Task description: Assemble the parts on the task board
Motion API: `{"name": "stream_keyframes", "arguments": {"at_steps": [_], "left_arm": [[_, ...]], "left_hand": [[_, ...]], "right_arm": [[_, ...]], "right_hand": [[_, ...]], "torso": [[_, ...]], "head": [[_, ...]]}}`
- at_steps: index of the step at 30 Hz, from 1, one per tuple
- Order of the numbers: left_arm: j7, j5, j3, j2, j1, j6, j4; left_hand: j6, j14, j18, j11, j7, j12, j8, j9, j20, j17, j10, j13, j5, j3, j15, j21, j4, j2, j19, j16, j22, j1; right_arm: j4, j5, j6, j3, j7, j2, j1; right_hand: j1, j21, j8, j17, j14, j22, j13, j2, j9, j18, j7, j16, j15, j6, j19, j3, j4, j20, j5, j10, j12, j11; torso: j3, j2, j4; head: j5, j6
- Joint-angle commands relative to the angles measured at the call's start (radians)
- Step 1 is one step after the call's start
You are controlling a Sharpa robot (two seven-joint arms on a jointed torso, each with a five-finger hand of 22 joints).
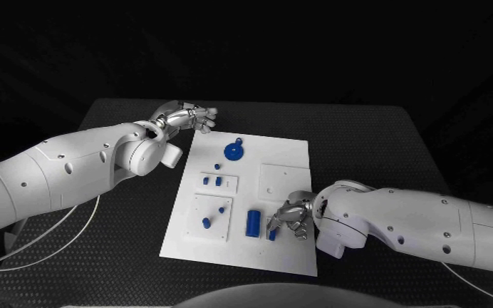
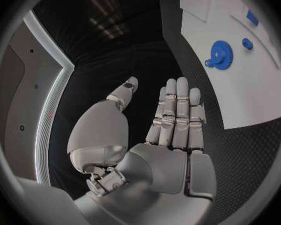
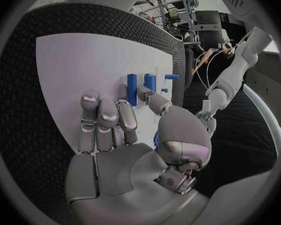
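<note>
White arms; silver robot hand

My head view is dim: darkness swallows everything beyond the desk, while the task board glows bright white, nearly washed out. Both wrist views are fisheye circles in dark frames, bending the board's edges. My right robot hand perhaps casts a soft shadow there.

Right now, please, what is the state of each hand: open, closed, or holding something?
Left hand: open, fingers straight, holding nothing, beside the task board.
Right hand: part closed, thumb and finger at a small blue block, over the board near a blue cylinder.
</note>
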Motion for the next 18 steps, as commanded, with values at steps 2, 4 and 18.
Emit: {"name": "stream_keyframes", "arguments": {"at_steps": [2, 4, 18], "left_arm": [[0.004, -0.004, 0.001, 0.001, 0.001, 0.01, 0.002], [0.004, -0.004, 0.001, 0.001, 0.001, 0.01, 0.002], [0.002, -0.005, 0.001, 0.001, 0.001, 0.011, 0.002]], "left_hand": [[-0.008, 0.007, 0.009, 0.0, -0.001, -0.002, 0.005, -0.001, 0.008, 0.002, -0.006, -0.001, -0.004, 0.001, -0.002, -0.005, 0.007, -0.002, 0.0, -0.004, 0.001, -0.008], [-0.008, 0.007, 0.009, 0.0, -0.001, -0.002, 0.005, -0.001, 0.008, 0.002, -0.006, -0.001, -0.004, 0.001, -0.002, -0.005, 0.007, -0.002, 0.0, -0.004, 0.001, -0.008], [-0.009, 0.007, 0.009, 0.0, 0.0, -0.002, 0.005, -0.001, 0.008, 0.003, -0.007, -0.002, -0.004, 0.001, -0.001, -0.006, 0.009, -0.002, 0.0, -0.005, 0.002, -0.009]], "right_arm": [[0.0, -0.007, 0.007, 0.0, 0.025, 0.004, -0.002], [-0.001, -0.007, 0.003, 0.0, 0.027, 0.004, -0.002], [0.001, -0.013, 0.005, 0.0, 0.051, 0.002, -0.002]], "right_hand": [[-0.016, 0.002, 0.002, -0.001, 0.0, -0.002, 0.011, -0.005, -0.003, 0.043, 0.0, -0.004, -0.005, 0.005, 0.005, -0.008, 0.0, -0.003, -0.007, 0.003, 0.002, -0.004], [-0.021, 0.001, 0.002, -0.001, 0.0, -0.003, 0.011, -0.012, -0.003, 0.043, -0.001, -0.005, -0.006, 0.004, 0.005, -0.01, 0.005, -0.004, -0.038, 0.002, 0.001, -0.004], [-0.068, -0.002, 0.003, 0.0, 0.0, -0.009, 0.007, -0.155, -0.002, 0.043, 0.0, -0.006, -0.008, -0.006, 0.013, -0.026, 0.112, -0.013, -0.151, -0.006, -0.008, -0.005]], "torso": [[-0.0003, 0.0, -0.001], [-0.0002, 0.0, -0.0005], [0.0, 0.0, -0.0003]], "head": [[0.001, 0.003], [0.0, 0.003], [0.002, 0.002]]}}
